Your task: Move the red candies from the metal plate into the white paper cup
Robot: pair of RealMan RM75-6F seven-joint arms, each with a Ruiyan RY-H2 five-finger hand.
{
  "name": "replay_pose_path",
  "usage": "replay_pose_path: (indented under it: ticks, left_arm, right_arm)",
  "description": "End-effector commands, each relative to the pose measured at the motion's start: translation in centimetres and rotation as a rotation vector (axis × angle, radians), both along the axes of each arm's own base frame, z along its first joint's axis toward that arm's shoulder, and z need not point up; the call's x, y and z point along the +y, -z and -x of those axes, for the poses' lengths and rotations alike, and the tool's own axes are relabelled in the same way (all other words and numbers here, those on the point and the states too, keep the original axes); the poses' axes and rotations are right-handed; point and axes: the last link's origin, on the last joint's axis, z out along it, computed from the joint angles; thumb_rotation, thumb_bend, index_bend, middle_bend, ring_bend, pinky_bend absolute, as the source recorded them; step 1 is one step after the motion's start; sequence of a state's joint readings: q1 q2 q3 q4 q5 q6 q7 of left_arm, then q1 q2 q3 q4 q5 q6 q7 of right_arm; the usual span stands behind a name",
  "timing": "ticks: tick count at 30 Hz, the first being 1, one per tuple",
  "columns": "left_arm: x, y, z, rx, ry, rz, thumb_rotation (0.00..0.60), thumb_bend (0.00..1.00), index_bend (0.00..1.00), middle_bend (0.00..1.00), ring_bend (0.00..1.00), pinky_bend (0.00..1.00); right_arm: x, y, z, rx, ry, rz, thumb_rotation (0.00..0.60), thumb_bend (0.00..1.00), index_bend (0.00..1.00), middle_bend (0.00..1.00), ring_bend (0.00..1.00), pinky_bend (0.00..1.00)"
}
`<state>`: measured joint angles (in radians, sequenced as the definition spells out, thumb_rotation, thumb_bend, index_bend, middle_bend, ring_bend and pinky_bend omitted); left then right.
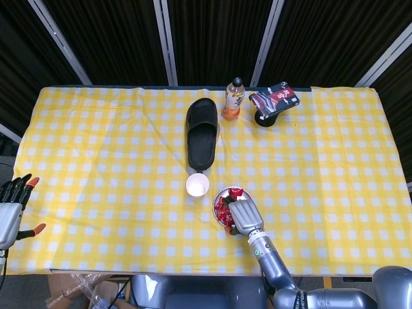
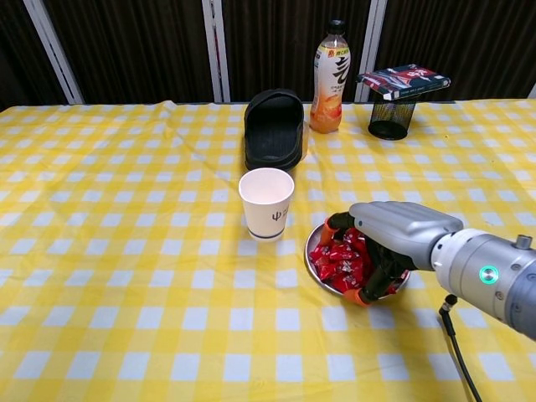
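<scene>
Candies (image 2: 339, 260) in red wrappers lie heaped on the one metal plate (image 2: 313, 243), just right of the single white paper cup (image 2: 266, 203); too many to count. Far left, the left hand (image 1: 11, 209) hangs off the table edge, fingers spread, holding nothing. The right hand (image 2: 394, 239) covers the plate with fingers curled down among the candies; whether any is pinched, I cannot tell. Best to close firmly on a few, lift straight, then cross to the cup without nudging it.

Black slipper (image 1: 201, 132), drink bottle (image 1: 234, 98), mesh holder (image 2: 391, 120) at far edge.
</scene>
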<state>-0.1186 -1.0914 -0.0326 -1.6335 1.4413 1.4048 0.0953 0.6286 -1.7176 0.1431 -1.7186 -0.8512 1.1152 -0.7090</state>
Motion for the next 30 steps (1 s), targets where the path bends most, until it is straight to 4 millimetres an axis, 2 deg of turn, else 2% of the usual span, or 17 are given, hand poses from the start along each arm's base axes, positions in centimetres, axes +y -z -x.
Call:
replay_pose_path:
  ticks: [1, 8, 16, 30]
  left_arm:
    - [0.0, 0.01, 0.0, 0.0, -0.001, 0.001, 0.6, 0.03, 0.0, 0.0, 0.0, 0.0]
    - [-0.02, 0.02, 0.0, -0.001, -0.004, 0.001, 0.6, 0.03, 0.0, 0.0, 0.0, 0.0]
    - [-0.01, 0.04, -0.01, -0.004, -0.006, 0.005, 0.6, 0.03, 0.0, 0.0, 0.0, 0.0]
    - [-0.01, -0.01, -0.04, -0.008, -0.004, 0.004, 0.6, 0.03, 0.0, 0.0, 0.0, 0.0]
  right_arm:
    - [-0.07, 0.0, -0.01, -0.002, 0.0, 0.003, 0.6, 0.33, 0.29, 0.29, 0.62, 0.77]
    - [-0.34, 0.07, 0.28, 0.008, 0.003, 0.006, 0.6, 0.37, 0.3, 0.3, 0.62, 0.77]
    - [-0.69, 0.22, 0.58, 0.012, 0.01, 0.005, 0.6, 0.54, 0.4, 0.42, 0.64, 0.77]
    - [-0.55, 0.67, 0.59, 0.002, 0.009, -0.004, 0.6, 0.59, 0.6, 0.57, 0.71, 0.77]
